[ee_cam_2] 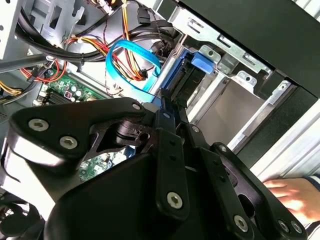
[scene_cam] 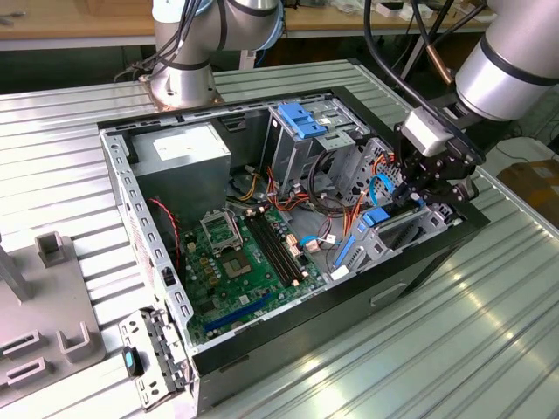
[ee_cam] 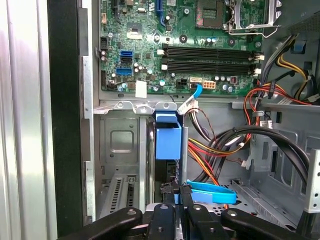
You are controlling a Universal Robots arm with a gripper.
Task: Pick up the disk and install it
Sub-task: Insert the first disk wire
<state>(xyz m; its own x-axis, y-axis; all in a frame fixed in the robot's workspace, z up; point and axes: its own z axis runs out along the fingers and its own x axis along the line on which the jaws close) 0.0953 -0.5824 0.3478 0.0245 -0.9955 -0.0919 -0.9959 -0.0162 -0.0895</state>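
The disk [scene_cam: 403, 232] is a dark slab with blue rails. It stands on edge in the metal drive bay [scene_cam: 437, 229] at the exterior view's right end of the open computer case [scene_cam: 349, 301]. Its blue tab [ee_cam: 167, 136] points toward the motherboard [ee_cam: 200, 55]. In both wrist views my gripper [ee_cam: 175, 194] has its black fingers [ee_cam_2: 167, 117] pressed close together on the disk's [ee_cam_2: 189, 84] blue-railed edge. In the exterior view the gripper [scene_cam: 417, 194] hangs just over the bay.
A grey power supply [scene_cam: 179, 150] and a cage with a paler blue bracket [scene_cam: 301, 119] fill the case's far side. Loose cables [ee_cam: 225, 145] and a blue ribbon cable [ee_cam_2: 131, 62] lie beside the bay. A person's hand [ee_cam_2: 295, 196] rests outside the case. A grey fixture [scene_cam: 44, 305] sits at the exterior view's left.
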